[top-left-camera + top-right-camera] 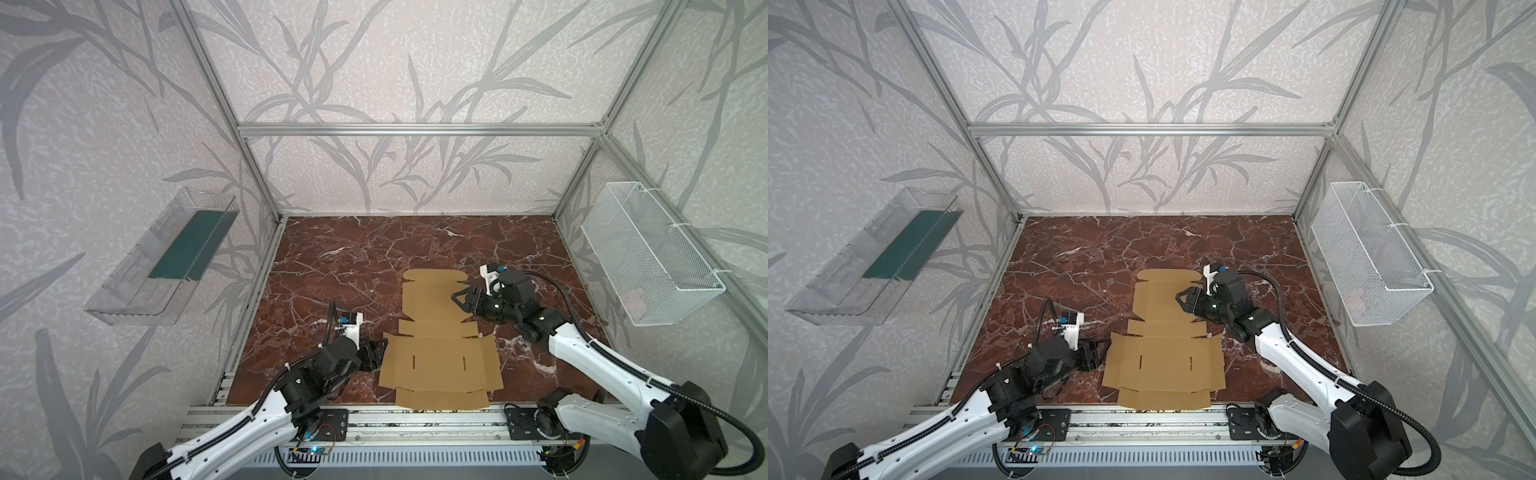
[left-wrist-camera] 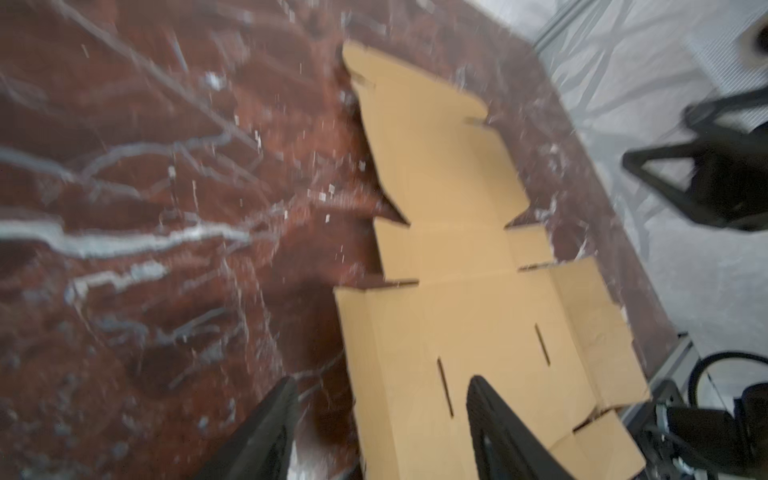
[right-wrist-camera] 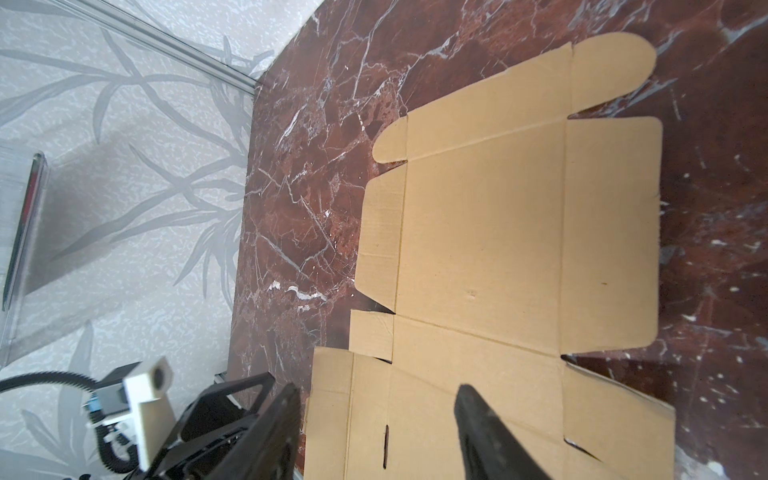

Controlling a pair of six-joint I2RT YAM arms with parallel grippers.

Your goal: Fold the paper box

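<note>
Both jaws apart and empty, my left claw (image 1: pixel 379 353) beside and right claw (image 1: pixel 459 300) above the paper box (image 1: pixel 436 332), which lies flat at the marble table's (image 1: pixel 332 257) front edge; it looks light, stiff and slide-prone, so I'd pinch a side flap.

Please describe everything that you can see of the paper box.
The paper box is an unfolded, plain tan cardboard sheet lying open on the marble table. Its far, narrower panel ends in rounded tabs; its wider near panel has two slits and side flaps, slightly raised. The near flap reaches the table's front edge. The open left gripper is at its left edge, the open right gripper above its far panel's right side; whether either touches it is unclear.
</note>
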